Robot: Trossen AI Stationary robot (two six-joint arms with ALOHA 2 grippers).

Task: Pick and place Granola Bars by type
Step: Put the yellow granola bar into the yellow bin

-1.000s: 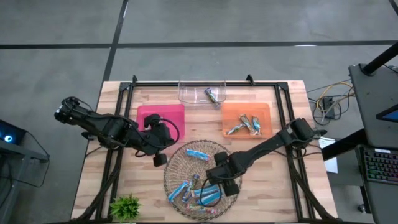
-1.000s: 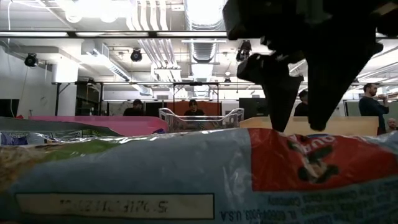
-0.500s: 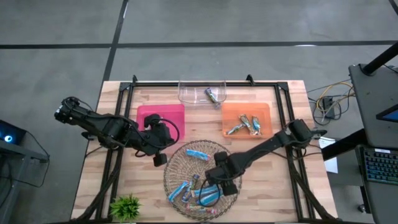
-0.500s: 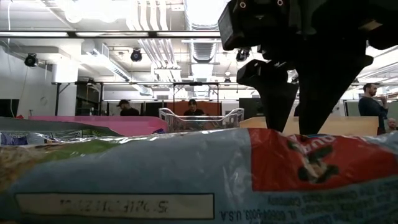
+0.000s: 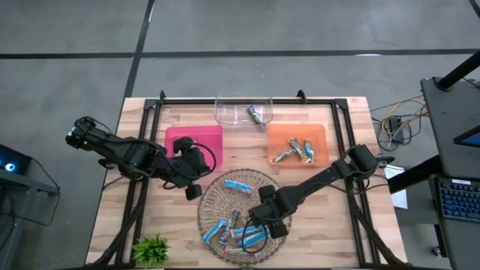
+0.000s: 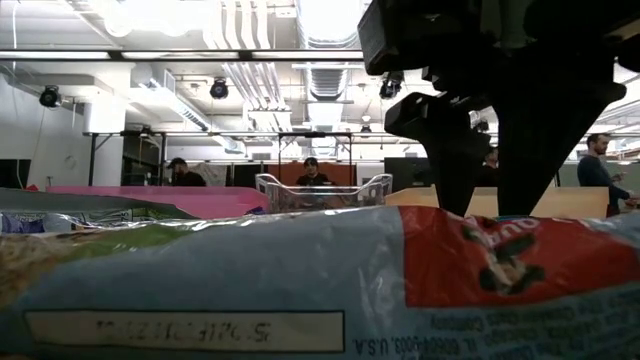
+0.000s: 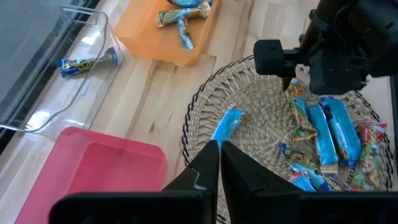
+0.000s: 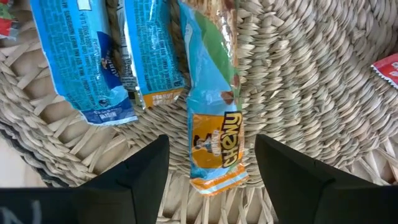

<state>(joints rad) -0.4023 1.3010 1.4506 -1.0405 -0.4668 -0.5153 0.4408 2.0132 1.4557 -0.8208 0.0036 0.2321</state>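
High view, left to right, as I read it from my console. Item 1: small green plant [image 5: 152,247] at the table's 7 o'clock corner. Item 2: left gripper [image 5: 193,192], jaws pressed together and empty, waiting just off the 10 o'clock rim of the woven basket [image 5: 214,196], beside the pink tray [image 5: 193,139]. Item 3: clear tray [image 5: 229,112] at 12 o'clock, holding 1 bar [image 5: 256,115]. Item 4: the basket at 6 o'clock, with most of the Granola Bars [image 5: 227,229], chiefly blue wrappers. Item 5: right gripper [image 5: 262,226], jaws half open, low over the basket; my right wrist view shows 1 blue-and-orange chewy bar [image 8: 214,124] lying between the fingers [image 8: 144,163], ungripped. Item 6: orange tray [image 5: 321,132] at 2 o'clock, several bars inside.
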